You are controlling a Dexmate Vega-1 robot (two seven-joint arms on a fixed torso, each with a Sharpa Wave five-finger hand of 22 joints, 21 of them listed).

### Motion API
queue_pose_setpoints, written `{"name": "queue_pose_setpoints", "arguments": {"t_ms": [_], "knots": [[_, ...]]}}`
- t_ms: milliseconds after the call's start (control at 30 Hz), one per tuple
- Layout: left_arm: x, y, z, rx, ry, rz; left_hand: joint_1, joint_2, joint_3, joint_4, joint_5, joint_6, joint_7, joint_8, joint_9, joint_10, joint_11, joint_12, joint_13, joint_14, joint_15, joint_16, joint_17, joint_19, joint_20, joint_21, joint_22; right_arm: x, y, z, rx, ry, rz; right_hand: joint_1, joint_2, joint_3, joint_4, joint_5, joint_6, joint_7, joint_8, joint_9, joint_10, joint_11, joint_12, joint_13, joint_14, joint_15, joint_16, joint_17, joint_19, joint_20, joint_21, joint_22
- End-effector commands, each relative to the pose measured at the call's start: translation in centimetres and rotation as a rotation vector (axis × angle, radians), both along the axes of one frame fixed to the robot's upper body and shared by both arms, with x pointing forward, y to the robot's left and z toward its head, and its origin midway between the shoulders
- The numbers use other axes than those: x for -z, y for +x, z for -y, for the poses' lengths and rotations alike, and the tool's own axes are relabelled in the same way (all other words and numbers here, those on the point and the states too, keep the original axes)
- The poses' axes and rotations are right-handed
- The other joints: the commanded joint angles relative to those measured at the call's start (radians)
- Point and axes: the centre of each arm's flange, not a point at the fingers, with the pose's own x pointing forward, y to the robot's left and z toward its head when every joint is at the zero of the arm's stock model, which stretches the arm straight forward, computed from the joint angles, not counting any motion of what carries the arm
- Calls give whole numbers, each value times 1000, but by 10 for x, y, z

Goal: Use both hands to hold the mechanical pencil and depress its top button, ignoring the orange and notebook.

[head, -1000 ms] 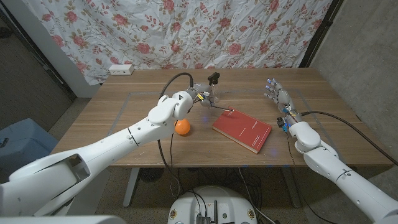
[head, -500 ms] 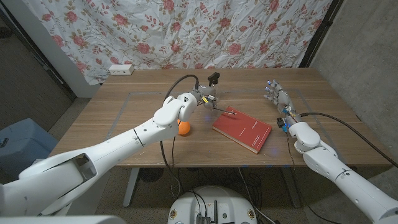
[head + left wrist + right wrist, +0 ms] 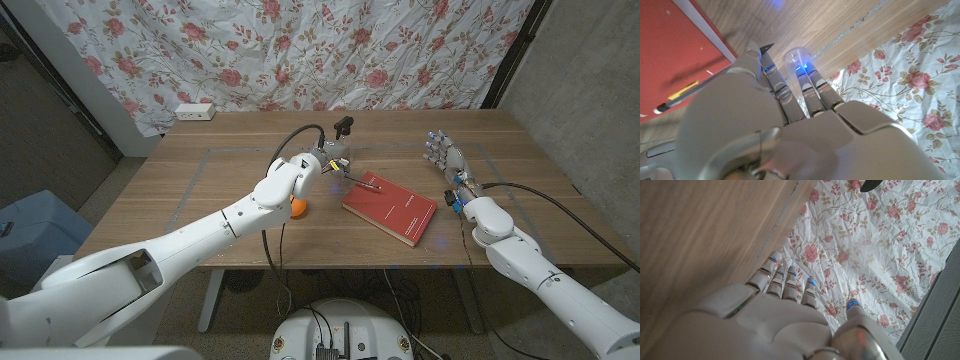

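The mechanical pencil (image 3: pixel 367 182) is held above the red notebook's (image 3: pixel 395 212) upper-left corner, just right of frame centre. It looks light, stiff and slick, likely to roll; the barrel's middle seems the best hold. The left hand (image 3: pixel 333 158) holds it, fingers extended. The right hand (image 3: pixel 443 154) stands open, well right. The orange (image 3: pixel 297 206) sits lower left.

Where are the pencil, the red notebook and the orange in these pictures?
mechanical pencil (image 3: pixel 366 182): head view, on its thin shaft, held over the notebook's corner.
red notebook (image 3: pixel 392 210): head view, middle of its cover.
orange (image 3: pixel 299 207): head view, the visible part beside the left arm.
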Motion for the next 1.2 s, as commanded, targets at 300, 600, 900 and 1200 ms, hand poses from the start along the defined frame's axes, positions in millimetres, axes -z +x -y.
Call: {"name": "queue_pose_setpoints", "arguments": {"t_ms": [300, 600, 900, 1200], "knots": [[9, 6, 10, 0, 0, -18, -11, 0, -8, 0, 5, -13, 2, 1, 3, -15, 0, 3, 3, -9, -154, 0, 3, -13, -104, -6, 2, 5, 1, -2, -10, 7, -11, -2, 15, 1, 10, 6, 9, -1, 5, 0, 8, 9, 2, 1, 1, 10, -4, -1, 0, -1, -1, 1], [10, 7, 13, 6, 4, -25, -12, 0, -8, 0, 5, -18, 3, 1, 3, -19, 0, 3, 3, -10, -154, 0, 3, -15, -103, -7, 2, 7, 0, -2, -12, 9, -14, -3, 16, 1, 13, 6, 11, -2, 5, 0, 12, 11, 3, 1, 2, 13, -4, -1, 0, 1, -1, 1], [9, 8, 12, -1, 12, -20, -20, -3, -10, 2, 5, -37, 0, -4, 4, -35, 0, 1, 2, -11, -150, -1, 2, -16, -103, -7, 1, 10, -1, 0, -9, 8, -21, -3, 16, 1, 15, 6, 14, -3, 5, 0, 12, 12, 2, 2, 3, 13, -4, -1, 0, 2, -1, 1], [7, 7, 13, -11, 14, -15, -31, -11, -16, 2, 6, -72, -1, -9, 4, -72, 1, -4, 1, -19, -148, -1, 2, -23, -100, -10, 0, 10, 0, 0, -14, 14, -17, -3, 16, 1, 17, 7, 18, -4, 6, 0, 11, 11, 1, 2, 4, 14, -4, -2, -1, 3, -1, 1]]}}
